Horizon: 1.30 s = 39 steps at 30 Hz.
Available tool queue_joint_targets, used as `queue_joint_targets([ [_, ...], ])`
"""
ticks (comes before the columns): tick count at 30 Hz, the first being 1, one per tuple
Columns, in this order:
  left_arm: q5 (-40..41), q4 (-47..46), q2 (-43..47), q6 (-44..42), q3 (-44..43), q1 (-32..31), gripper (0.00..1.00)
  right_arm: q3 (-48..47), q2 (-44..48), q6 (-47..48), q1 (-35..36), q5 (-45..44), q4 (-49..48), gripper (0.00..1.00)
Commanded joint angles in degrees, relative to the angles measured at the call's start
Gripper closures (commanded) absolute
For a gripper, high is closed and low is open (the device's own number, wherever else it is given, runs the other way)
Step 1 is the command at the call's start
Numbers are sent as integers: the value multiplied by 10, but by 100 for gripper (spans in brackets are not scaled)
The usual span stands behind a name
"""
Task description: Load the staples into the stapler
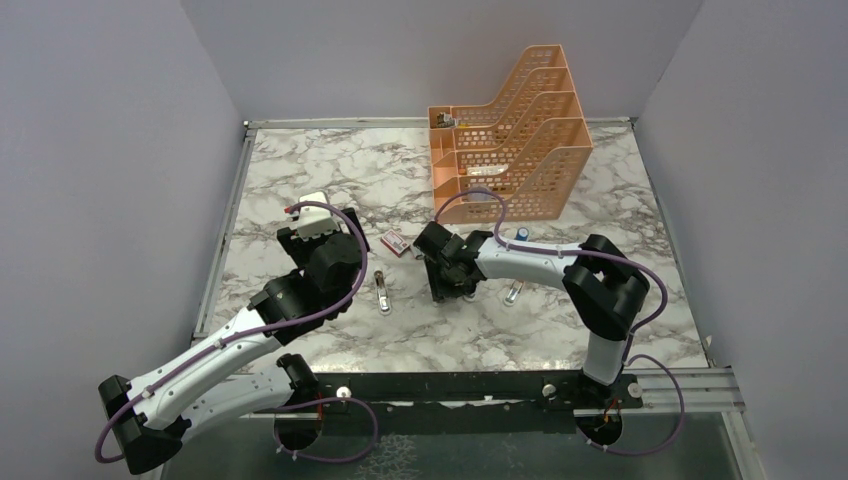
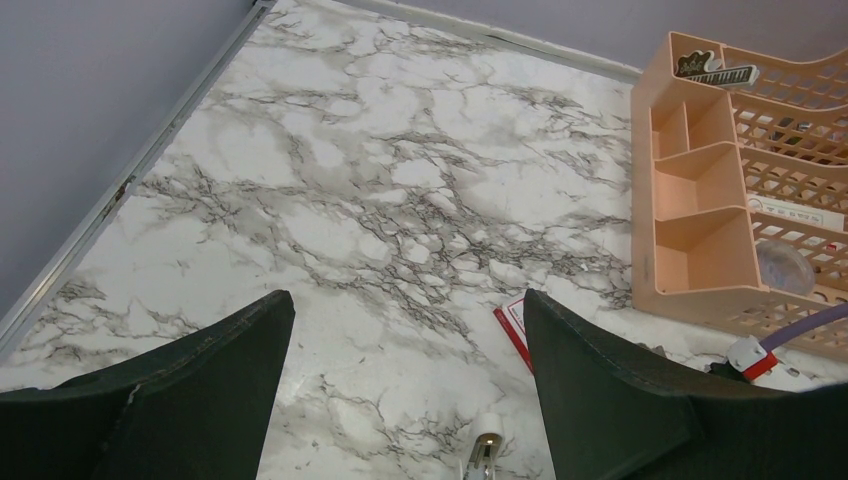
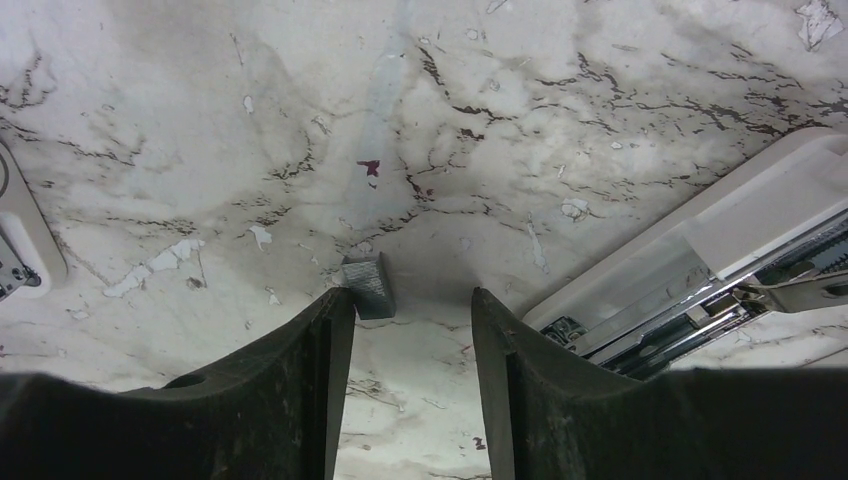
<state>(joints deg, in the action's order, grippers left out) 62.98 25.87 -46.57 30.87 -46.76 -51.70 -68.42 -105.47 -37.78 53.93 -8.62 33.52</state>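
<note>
The staples [image 3: 366, 287] lie flat on the bench [image 3: 560, 120], their length roughly along the fingers. They sit just beside one fingertip of the released right end effector [image 3: 412, 298].

Half-seen things around my fingers
The stapler [image 3: 700, 270] runs off my right wrist view's right edge; the staples [image 3: 368, 283] sit partly behind a right finger [image 3: 300, 390]; a left finger [image 2: 620, 400] covers most of the red box [image 2: 512, 326]

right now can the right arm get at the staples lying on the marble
Probably yes: the right gripper hangs just above the staples, jaws apart. They lie by one fingertip rather than between the two, so a small sideways shift looks needed. The stapler lies off to one side.
</note>
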Motion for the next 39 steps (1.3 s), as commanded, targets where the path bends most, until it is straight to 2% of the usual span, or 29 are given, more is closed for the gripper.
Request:
queue_joint_targets([
  [1, -5, -6, 5, 4, 6, 3, 14, -5, -4, -17, 1, -30, 28, 47],
  [9, -5, -6, 6, 5, 6, 4, 14, 2, 5, -28, 1, -34, 37, 44],
  [19, -6, -6, 6, 6, 7, 3, 14, 14, 15, -32, 1, -32, 37, 33],
  [39, -5, -7, 0, 6, 4, 3, 14, 20, 23, -48, 1, -52, 61, 24],
])
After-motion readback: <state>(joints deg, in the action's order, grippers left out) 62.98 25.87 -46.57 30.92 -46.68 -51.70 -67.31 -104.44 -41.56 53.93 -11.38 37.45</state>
